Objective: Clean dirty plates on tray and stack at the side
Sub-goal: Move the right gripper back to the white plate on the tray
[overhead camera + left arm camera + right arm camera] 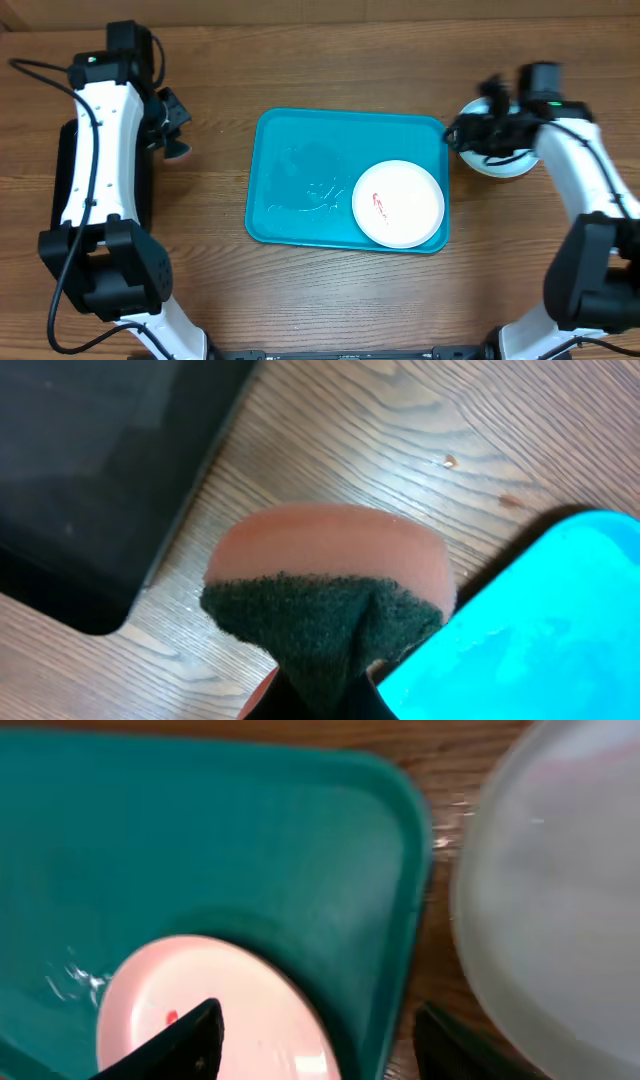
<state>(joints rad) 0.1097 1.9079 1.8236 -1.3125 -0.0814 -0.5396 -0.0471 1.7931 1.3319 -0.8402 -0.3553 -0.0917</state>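
The turquoise tray (300, 165) lies mid-table, wet in its middle. One white plate (398, 203) with a small red smear rests in its right near corner; it also shows in the right wrist view as the plate (210, 1010). Another pale plate (503, 166) sits on the wood just right of the tray, blurred and close as the plate (560, 890). My right gripper (466, 133) hovers at the tray's right rim (400, 920), and this gripper (315, 1045) is open with nothing held. My left gripper (174, 135) is left of the tray; this gripper (325, 695) is shut on an orange sponge (330, 575) with a dark green pad.
A black tray (90, 470) lies on the table under the left arm, seen as a dark tray (62, 175) at the far left. Bare wood (210, 200) lies between it and the turquoise tray, whose corner (540, 630) is beside the sponge.
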